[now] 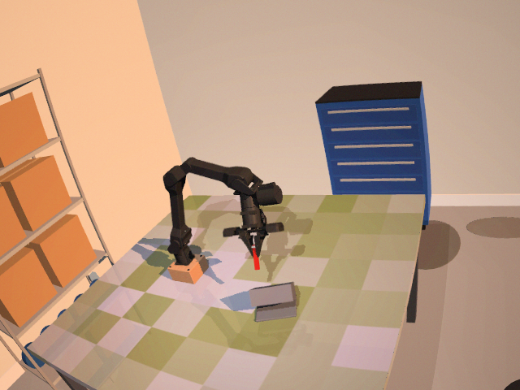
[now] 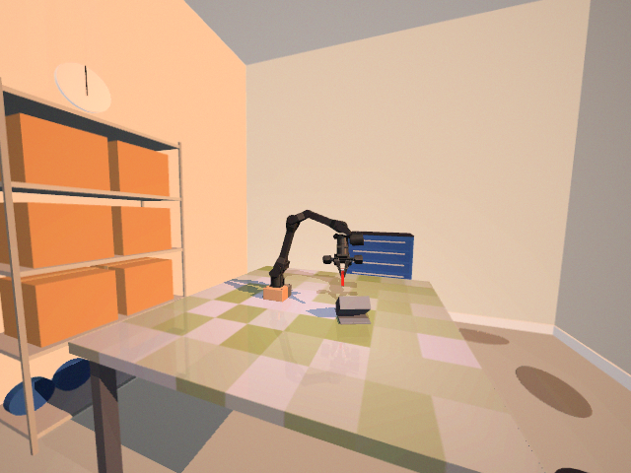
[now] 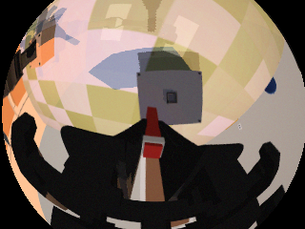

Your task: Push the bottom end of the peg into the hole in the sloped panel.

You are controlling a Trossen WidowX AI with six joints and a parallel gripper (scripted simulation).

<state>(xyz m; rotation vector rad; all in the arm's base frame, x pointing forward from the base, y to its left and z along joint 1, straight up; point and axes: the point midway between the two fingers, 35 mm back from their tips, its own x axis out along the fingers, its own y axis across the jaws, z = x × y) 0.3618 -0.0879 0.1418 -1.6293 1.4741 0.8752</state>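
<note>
A red peg (image 1: 256, 260) (image 2: 342, 278) (image 3: 152, 121) with flat sides hangs from my gripper (image 1: 254, 250) (image 2: 342, 270) (image 3: 152, 124), which is shut on it. The peg's lower end points down and is clear of the table. The grey sloped panel (image 1: 273, 294) (image 2: 353, 303) (image 3: 186, 111) stands on the table, in front of and below the peg in the top and exterior views. In the wrist view its face shows one square hole (image 3: 172, 97), up and to the right of the peg's tip. The hole is hidden in the top and exterior views.
The panel has a flat grey base (image 1: 275, 313) (image 2: 353, 320). The arm's orange base block (image 1: 185, 271) (image 2: 276, 293) stands on the table (image 1: 365, 306) (image 2: 325, 397) to the left. A shelf with orange boxes is at the left, and a blue drawer cabinet (image 1: 374, 146) (image 2: 382, 254) is behind the table.
</note>
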